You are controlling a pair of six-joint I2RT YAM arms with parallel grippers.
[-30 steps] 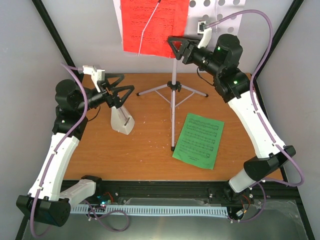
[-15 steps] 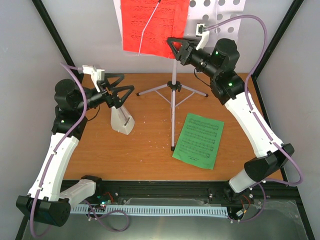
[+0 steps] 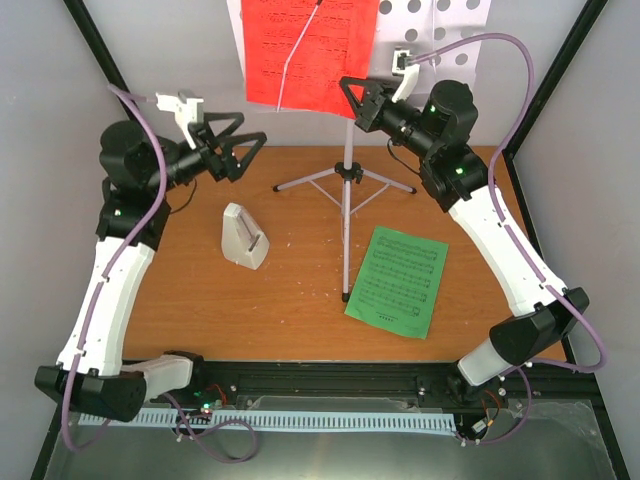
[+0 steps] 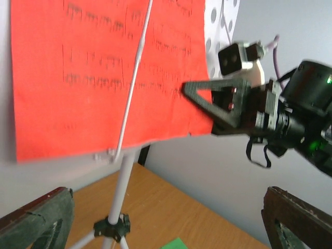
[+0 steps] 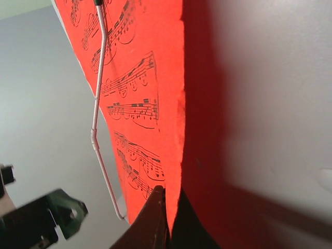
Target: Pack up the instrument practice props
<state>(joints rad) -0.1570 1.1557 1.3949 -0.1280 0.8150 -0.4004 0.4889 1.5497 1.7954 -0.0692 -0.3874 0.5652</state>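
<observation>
Wooden table (image 3: 300,290): metronome (image 3: 243,236), green page (image 3: 397,280), tripod stand (image 3: 347,190)

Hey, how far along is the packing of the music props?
Nothing looks packed yet. In hand: the right fingers pinch the lower edge of the red page on the stand; the left fingers hang open and empty. Left: green page and metronome sit on the table, stand upright.

The right gripper (image 4: 194,94) pinches the lower right edge of the red sheet-music page (image 4: 78,78) on the music stand (image 4: 123,176), framed by the wide-spread fingers of the left gripper (image 4: 167,207) above the table (image 4: 155,192).
</observation>
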